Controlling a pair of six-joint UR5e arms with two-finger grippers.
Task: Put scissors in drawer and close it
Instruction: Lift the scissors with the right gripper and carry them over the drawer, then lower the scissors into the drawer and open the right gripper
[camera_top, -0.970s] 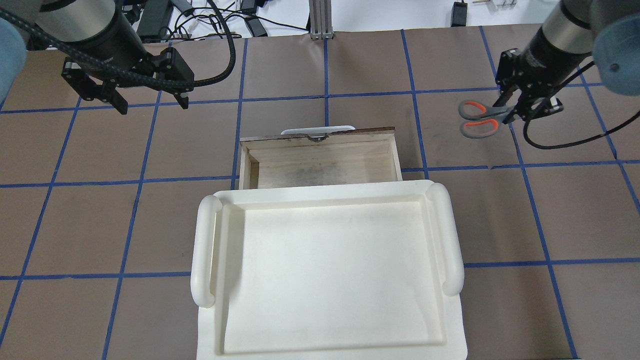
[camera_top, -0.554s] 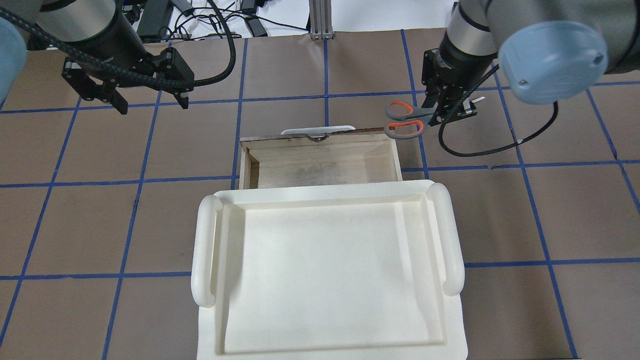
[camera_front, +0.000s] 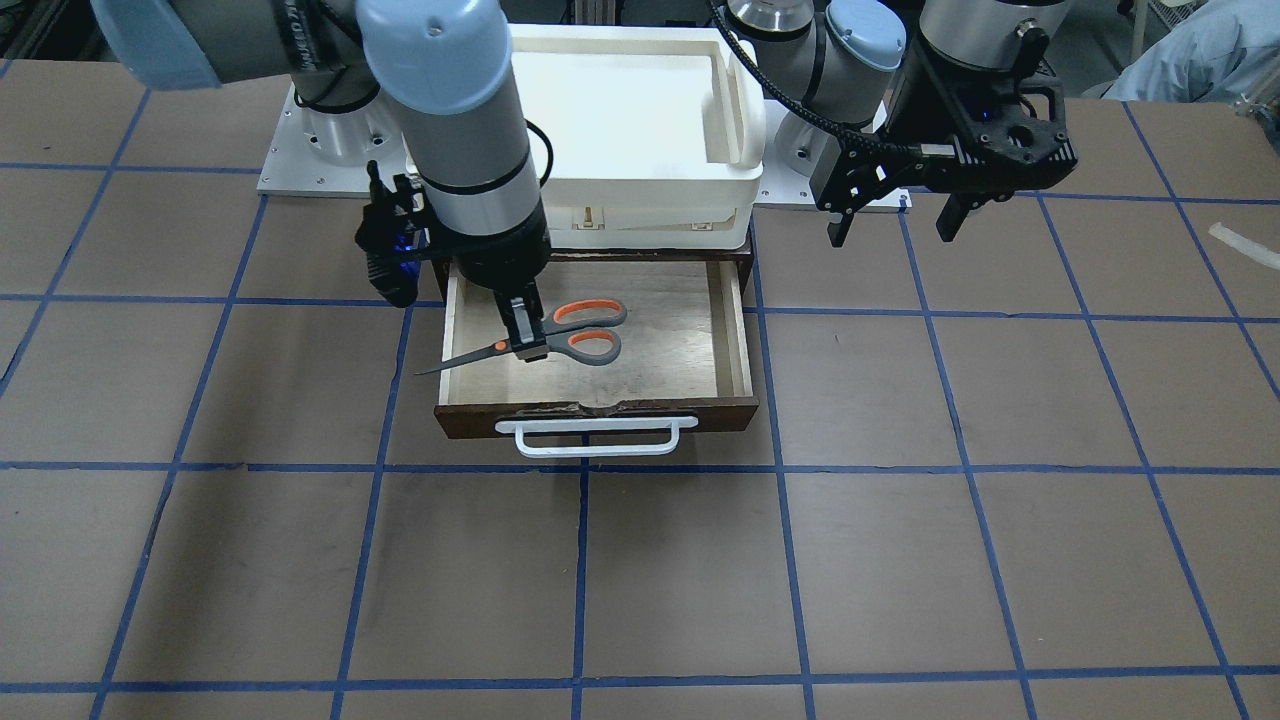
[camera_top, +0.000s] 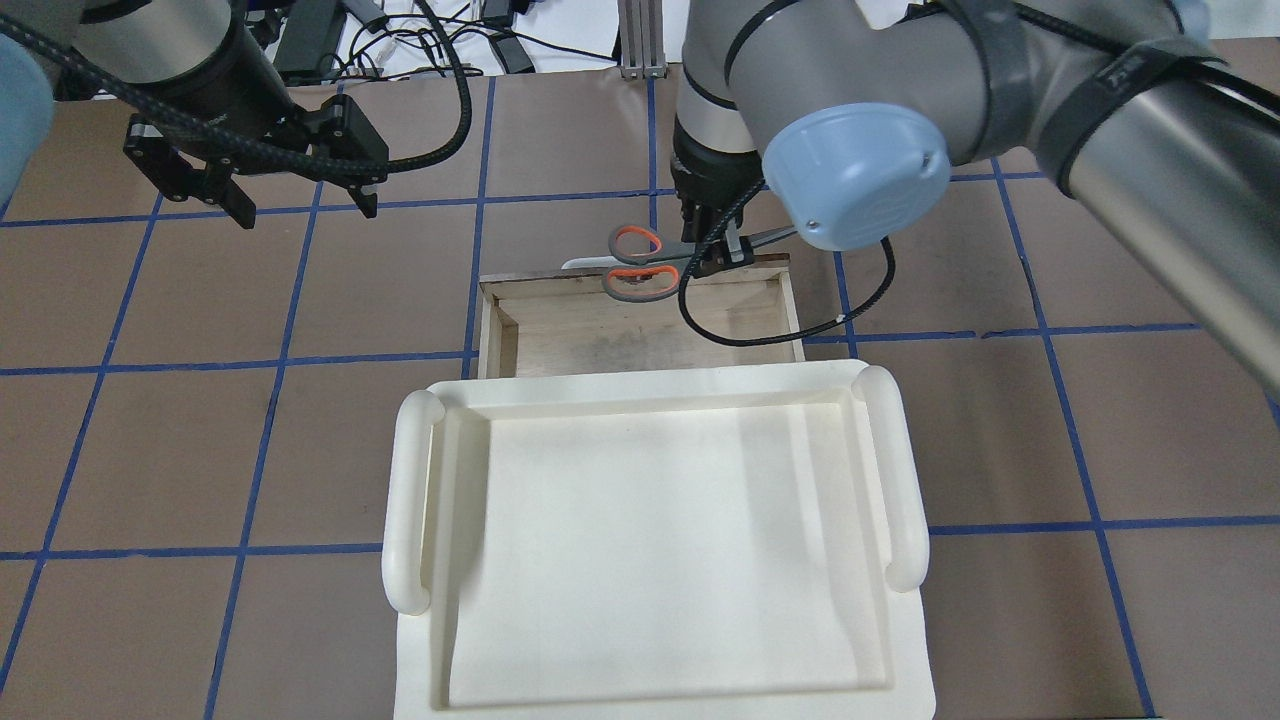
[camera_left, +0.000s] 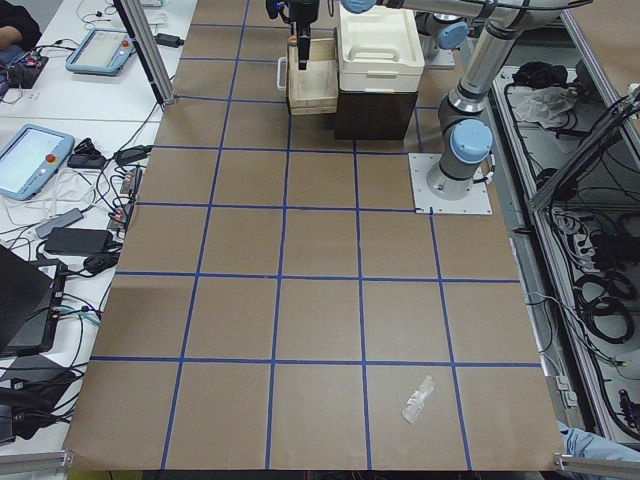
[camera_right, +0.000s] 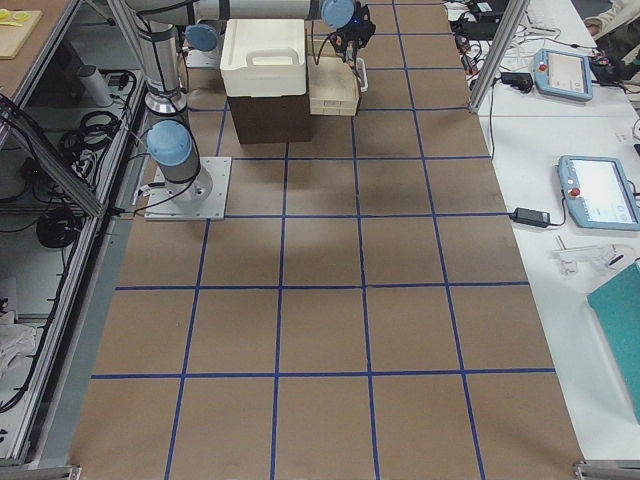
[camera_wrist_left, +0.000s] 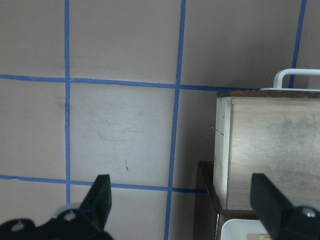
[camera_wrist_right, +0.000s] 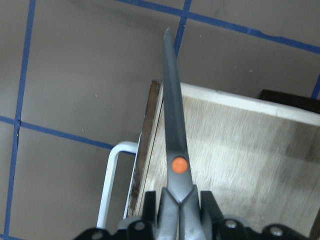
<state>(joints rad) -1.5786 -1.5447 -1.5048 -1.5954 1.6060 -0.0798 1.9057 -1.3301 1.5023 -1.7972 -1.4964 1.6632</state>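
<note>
Right tool (camera_front: 527, 338): clamped on the scissors (camera_front: 585, 330) behind the orange pivot, over the open drawer (camera_front: 737, 330).
Left tool (camera_front: 890, 236): spread wide, holding nothing, well aside over the bench (camera_front: 900, 550).
Hidden: the right arm covers part of the blades from overhead; the tray (camera_top: 900, 470) covers the drawer's rear.
Axis: across the drawer's width, tip past the side wall on the robot's right, loops mid-drawer.
Room: bare plywood beyond the loops.

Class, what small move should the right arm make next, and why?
Probably shift the right gripper a little toward the drawer's middle before lowering. It grips the scissors above the open drawer, but the blade tip appears to overhang the side wall.
</note>
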